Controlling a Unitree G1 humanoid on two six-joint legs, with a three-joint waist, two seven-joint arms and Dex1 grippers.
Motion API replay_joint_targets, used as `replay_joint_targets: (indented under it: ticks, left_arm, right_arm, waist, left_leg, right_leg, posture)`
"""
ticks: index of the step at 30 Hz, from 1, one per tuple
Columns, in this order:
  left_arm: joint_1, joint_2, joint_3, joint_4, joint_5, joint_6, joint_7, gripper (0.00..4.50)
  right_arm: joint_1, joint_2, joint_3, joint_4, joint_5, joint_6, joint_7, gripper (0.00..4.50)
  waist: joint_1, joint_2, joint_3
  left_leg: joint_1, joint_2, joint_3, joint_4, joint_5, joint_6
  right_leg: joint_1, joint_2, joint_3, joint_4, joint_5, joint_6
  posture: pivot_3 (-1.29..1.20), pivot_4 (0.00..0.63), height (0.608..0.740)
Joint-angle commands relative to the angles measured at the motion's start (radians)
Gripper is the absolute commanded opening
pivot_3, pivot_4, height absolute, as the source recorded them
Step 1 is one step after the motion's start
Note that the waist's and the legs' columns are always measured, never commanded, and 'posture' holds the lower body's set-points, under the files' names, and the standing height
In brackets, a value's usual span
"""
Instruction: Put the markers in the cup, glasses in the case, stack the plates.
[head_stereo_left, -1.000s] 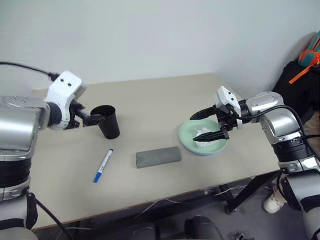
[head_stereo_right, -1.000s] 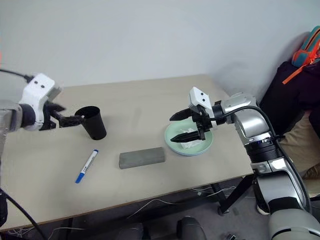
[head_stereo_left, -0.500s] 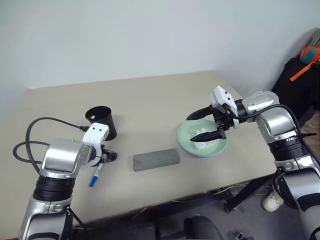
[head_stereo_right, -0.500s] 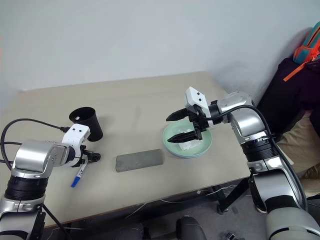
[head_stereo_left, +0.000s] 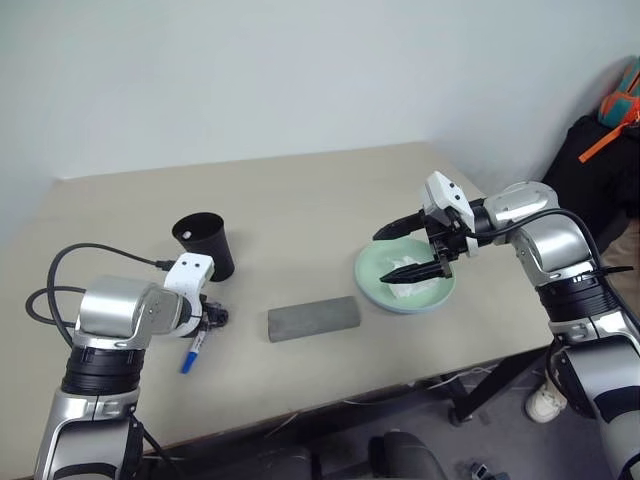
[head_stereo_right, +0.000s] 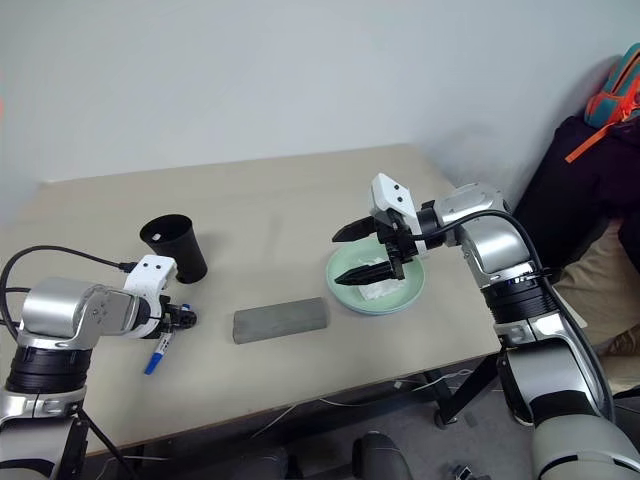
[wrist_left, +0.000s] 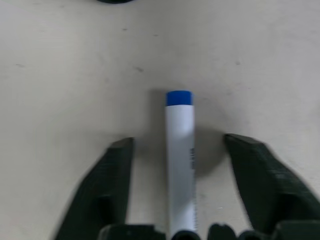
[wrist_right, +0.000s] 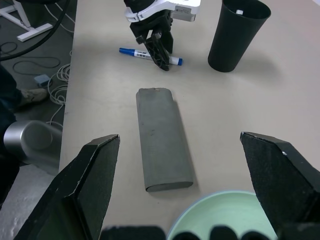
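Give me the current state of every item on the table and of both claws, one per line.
Blue-capped white marker: lying flat on the table, between the left claw's fingers, not gripped.
Black tapered plastic cup: upright, something white showing inside.
Grey oblong case: lid closed, lying flat.
Mint green round plate: stacked on the light blue plate, crumpled white tissue on it.
Left claw: open, straddling the marker.
Right claw: open, empty, above the plate.

Marker (head_stereo_left: 192, 349) barrel partly hidden behind left hand (head_stereo_left: 210, 316). Blue plate under green plate (head_stereo_left: 385, 281): only rim sliver visible. Cup (wrist_right: 237, 34) contents unclear.
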Motion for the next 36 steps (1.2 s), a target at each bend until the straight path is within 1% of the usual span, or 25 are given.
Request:
replay_joint_targets:
  ticks: [1, 5, 6, 9, 12, 16, 18, 21, 23, 26, 29, 31, 33, 36]
  left_arm:
    - [-0.016, 0.034, -0.001, 0.012, -0.049, 0.007, 0.058, 1.63]
    - [-0.012, 0.048, -0.011, 0.012, -0.110, 0.007, 0.097, 0.23]
    - [-0.010, 0.055, -0.019, 0.012, -0.125, 0.007, 0.104, 0.10]
    - [-0.013, 0.072, -0.039, 0.008, -0.152, 0.007, 0.123, 0.10]
    - [-0.019, 0.118, -0.100, -0.041, -0.172, 0.007, 0.085, 0.10]
    - [-0.055, 0.160, -0.139, -0.137, -0.229, 0.007, -0.045, 0.10]
    - [-0.071, 0.165, -0.127, -0.194, -0.259, -0.046, -0.126, 0.10]
    - [-0.067, 0.169, -0.102, -0.279, -0.294, -0.233, -0.289, 0.10]
    - [-0.073, 0.117, -0.047, -0.261, -0.293, -0.366, -0.340, 0.10]
    - [-0.090, 0.034, 0.002, -0.220, -0.219, -0.593, -0.323, 0.10]
    - [-0.105, -0.030, 0.013, -0.181, -0.141, -0.775, -0.307, 0.10]
    - [-0.117, -0.076, 0.008, -0.136, -0.061, -0.909, -0.267, 0.10]
    - [-0.171, -0.168, 0.014, 0.000, 0.060, -1.109, -0.138, 0.10]
    - [-0.226, -0.215, 0.016, 0.164, 0.175, -1.319, -0.080, 0.10]
  right_arm:
    - [-0.018, -0.001, -0.020, -0.021, 0.011, -0.005, -0.005, 4.18]
    - [-0.018, -0.003, -0.021, -0.020, 0.011, -0.009, -0.005, 4.18]
    - [-0.018, -0.003, -0.022, -0.019, 0.010, -0.010, -0.005, 4.18]
    - [-0.021, 0.000, -0.022, -0.016, 0.009, -0.011, -0.007, 4.18]
    - [-0.025, 0.001, -0.021, -0.010, 0.008, -0.014, -0.008, 4.18]
    - [-0.029, 0.004, -0.021, -0.002, 0.006, -0.018, -0.009, 4.18]
    - [-0.030, 0.007, -0.020, 0.000, 0.006, -0.020, -0.010, 4.18]
    - [-0.034, 0.012, -0.021, 0.006, 0.003, -0.024, -0.012, 4.18]
    - [-0.037, 0.017, -0.022, 0.010, 0.003, -0.026, -0.014, 4.18]
    - [-0.036, 0.020, -0.023, 0.010, 0.004, -0.028, -0.017, 4.18]
    - [-0.032, 0.019, -0.023, 0.005, 0.006, -0.026, -0.019, 4.18]
    - [-0.031, 0.020, -0.024, 0.005, 0.008, -0.027, -0.019, 4.18]
    - [-0.030, 0.025, -0.024, 0.001, 0.012, -0.024, -0.022, 4.18]
    - [-0.029, 0.027, -0.025, -0.002, 0.013, -0.022, -0.025, 4.18]
  waist:
    - [-0.001, 0.000, 0.000]
    - [0.000, 0.000, 0.000]
    - [0.000, 0.000, 0.000]
    - [0.000, 0.000, 0.000]
    - [-0.002, 0.000, 0.000]
    - [0.000, -0.001, 0.000]
    - [0.002, -0.001, 0.000]
    - [0.002, -0.001, 0.000]
    - [0.002, -0.001, 0.001]
    - [0.002, -0.001, 0.001]
    - [0.002, -0.001, 0.001]
    - [0.002, -0.001, 0.000]
    - [0.003, -0.001, 0.000]
    - [0.004, -0.002, 0.000]
  left_leg:
    - [0.000, 0.000, 0.000, 0.000, 0.000, 0.000]
    - [0.000, 0.000, 0.000, 0.000, 0.000, 0.000]
    - [0.000, 0.000, 0.000, 0.000, 0.000, 0.000]
    - [0.000, 0.000, 0.000, -0.001, 0.000, 0.000]
    - [0.000, 0.000, 0.000, -0.001, 0.000, 0.000]
    - [-0.001, -0.001, 0.000, -0.002, -0.001, -0.002]
    - [-0.002, -0.001, 0.000, -0.002, -0.001, -0.002]
    - [-0.002, -0.002, -0.001, -0.002, -0.001, -0.002]
    - [-0.002, -0.002, 0.000, -0.002, -0.001, -0.002]
    - [-0.002, -0.002, 0.000, -0.002, 0.000, 0.000]
    - [-0.002, -0.002, 0.000, -0.002, 0.001, 0.001]
    - [-0.002, -0.002, 0.001, -0.002, 0.002, 0.002]
    - [-0.001, -0.003, 0.001, -0.002, 0.002, 0.002]
    - [-0.001, -0.004, 0.002, -0.001, 0.004, 0.003]
  right_leg:
    - [0.000, 0.000, 0.000, 0.000, 0.000, 0.000]
    - [0.000, 0.000, 0.000, 0.000, 0.000, 0.000]
    - [0.000, 0.000, 0.000, 0.000, 0.000, 0.000]
    - [0.000, 0.000, 0.000, 0.000, 0.000, 0.000]
    - [-0.001, 0.000, 0.000, -0.001, -0.001, -0.001]
    - [-0.002, 0.000, 0.000, -0.001, -0.001, -0.001]
    - [-0.002, 0.000, 0.000, -0.001, -0.001, -0.002]
    - [-0.002, 0.000, 0.001, -0.002, -0.001, -0.002]
    - [-0.002, 0.000, 0.001, -0.002, -0.001, -0.002]
    - [-0.001, 0.000, 0.001, -0.002, -0.001, -0.002]
    - [-0.001, 0.000, 0.001, -0.002, -0.001, -0.002]
    - [-0.001, 0.000, 0.002, -0.002, -0.001, -0.002]
    - [0.000, 0.000, 0.002, -0.002, -0.001, -0.002]
    - [0.002, 0.000, 0.002, -0.003, -0.001, -0.001]
  posture:
    - [0.00, 0.000, 0.738]
    - [0.00, 0.000, 0.738]
    - [0.00, 0.000, 0.738]
    - [0.00, 0.000, 0.738]
    - [0.00, 0.000, 0.738]
    - [0.00, 0.000, 0.738]
    - [0.00, 0.000, 0.738]
    - [0.00, 0.000, 0.738]
    - [0.00, 0.000, 0.738]
    - [0.00, 0.000, 0.738]
    - [0.00, 0.000, 0.738]
    - [0.00, 0.000, 0.738]
    - [0.00, 0.000, 0.738]
    - [0.00, 0.000, 0.738]
